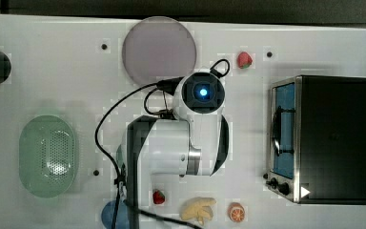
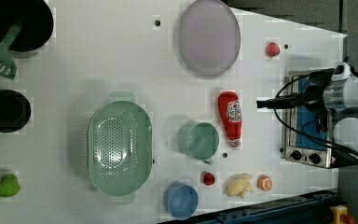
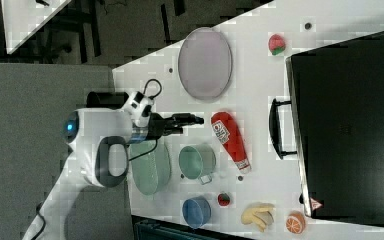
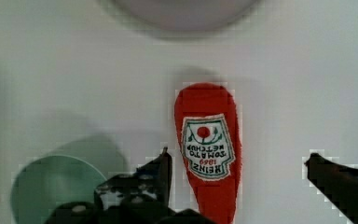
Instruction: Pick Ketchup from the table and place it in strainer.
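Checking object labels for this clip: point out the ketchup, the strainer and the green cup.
ketchup (image 2: pixel 230 112), left view, on its label.
strainer (image 2: pixel 116 144), left view, perforated centre.
green cup (image 2: pixel 203 141), left view, inside the bowl.

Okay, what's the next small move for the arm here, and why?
Probably a straight descent. In the wrist view the ketchup lies flat on the table between the open gripper, one of the fingers on each side and apart from the bottle, so lowering should bracket it before closing. The strainer comes afterwards.
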